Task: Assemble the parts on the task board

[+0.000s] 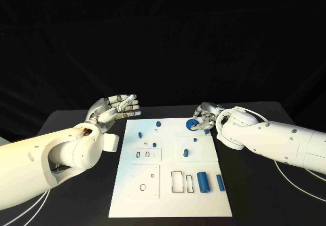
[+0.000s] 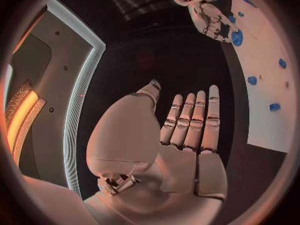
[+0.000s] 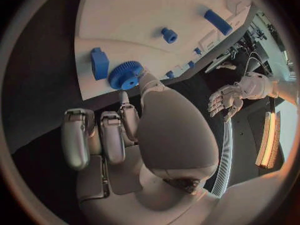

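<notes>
The white task board lies in the middle of the table, with small blue parts standing in its far half. A blue gear is held tilted in my right hand near the board's far right edge. My right hand hovers just right of it; in the right wrist view the thumb and index finger tips hold the gear while the other fingers are curled in. My left hand is raised left of the board's far left corner, fingers straight and apart, holding nothing.
Two blue cylinders lie at the board's near right, beside rectangular slots. A blue block stands next to the gear, a blue peg further in. White cables run over the table on the right.
</notes>
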`<action>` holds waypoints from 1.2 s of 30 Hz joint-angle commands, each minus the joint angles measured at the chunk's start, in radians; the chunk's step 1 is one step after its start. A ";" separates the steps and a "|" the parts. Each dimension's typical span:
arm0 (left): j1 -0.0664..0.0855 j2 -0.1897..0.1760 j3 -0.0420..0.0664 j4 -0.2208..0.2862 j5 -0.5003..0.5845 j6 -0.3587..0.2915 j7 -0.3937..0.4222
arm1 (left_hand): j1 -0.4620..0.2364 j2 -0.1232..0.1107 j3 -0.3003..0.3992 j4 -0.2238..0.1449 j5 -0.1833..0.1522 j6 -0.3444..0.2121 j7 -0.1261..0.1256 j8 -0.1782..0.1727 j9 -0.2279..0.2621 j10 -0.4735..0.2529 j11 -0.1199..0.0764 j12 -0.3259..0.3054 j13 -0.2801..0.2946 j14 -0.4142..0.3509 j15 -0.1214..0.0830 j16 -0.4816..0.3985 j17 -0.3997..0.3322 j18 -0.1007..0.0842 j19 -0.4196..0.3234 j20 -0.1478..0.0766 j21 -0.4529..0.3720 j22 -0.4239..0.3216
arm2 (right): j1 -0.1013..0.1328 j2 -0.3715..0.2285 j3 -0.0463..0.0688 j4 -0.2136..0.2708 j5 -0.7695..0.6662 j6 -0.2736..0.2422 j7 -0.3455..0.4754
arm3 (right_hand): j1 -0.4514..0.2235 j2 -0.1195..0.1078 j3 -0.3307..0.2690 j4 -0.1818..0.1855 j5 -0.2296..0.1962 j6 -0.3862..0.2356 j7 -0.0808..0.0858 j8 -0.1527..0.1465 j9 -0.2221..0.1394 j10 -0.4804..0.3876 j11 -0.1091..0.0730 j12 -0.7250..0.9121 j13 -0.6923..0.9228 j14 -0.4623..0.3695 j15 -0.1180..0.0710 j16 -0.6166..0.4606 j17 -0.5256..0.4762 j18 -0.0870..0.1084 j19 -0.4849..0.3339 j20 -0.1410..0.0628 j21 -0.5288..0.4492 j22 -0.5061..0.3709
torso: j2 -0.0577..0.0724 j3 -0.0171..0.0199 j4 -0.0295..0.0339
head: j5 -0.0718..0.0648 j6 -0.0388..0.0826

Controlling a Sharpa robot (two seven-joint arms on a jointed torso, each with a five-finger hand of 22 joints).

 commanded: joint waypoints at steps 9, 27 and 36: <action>0.001 0.001 0.001 0.003 0.001 0.018 0.011 | 0.003 0.008 0.007 -0.001 0.004 0.005 0.058 -0.002 0.001 0.002 0.004 -0.004 0.000 -0.003 0.002 -0.006 0.001 0.013 0.009 0.001 0.002 -0.001 | -0.005 0.013 -0.001 -0.015 -0.022 0.012 -0.012 | 0.009 0.024 0.023 -0.006 -0.001 0.026 -0.008 0.019 0.005 0.018 -0.004 0.014 0.052 0.101 0.004 0.008 0.245 -0.018 0.050 0.001 0.010 0.173 | 0.000 0.0005 0.0003 | 0.000 -0.003; 0.001 0.000 0.001 0.002 0.001 0.022 0.009 | 0.003 0.008 0.007 -0.001 0.004 0.005 0.058 -0.002 0.001 0.002 0.004 -0.004 0.000 -0.003 0.002 -0.006 0.001 0.013 0.009 0.001 0.002 -0.001 | -0.009 0.021 -0.004 0.002 -0.123 -0.060 0.000 | 0.016 0.052 0.087 -0.014 -0.001 0.098 -0.039 0.063 0.015 0.055 -0.031 0.040 0.087 0.101 -0.021 0.009 0.248 -0.021 0.057 -0.020 0.022 0.189 | 0.000 0.0006 -0.0006 | 0.002 -0.001; 0.001 0.004 0.001 -0.001 0.001 0.024 0.007 | 0.002 0.009 0.008 -0.001 0.004 0.005 0.058 -0.003 0.001 0.003 0.004 -0.004 0.000 -0.003 0.002 -0.007 0.002 0.013 0.009 0.001 0.002 -0.002 | -0.008 0.012 -0.003 0.113 -0.313 -0.151 -0.032 | 0.019 0.053 0.095 -0.017 -0.001 0.105 -0.042 0.068 0.016 0.060 -0.034 0.043 0.091 0.102 -0.024 0.011 0.251 -0.023 0.063 -0.023 0.030 0.198 | -0.001 0.0002 -0.0001 | 0.006 0.003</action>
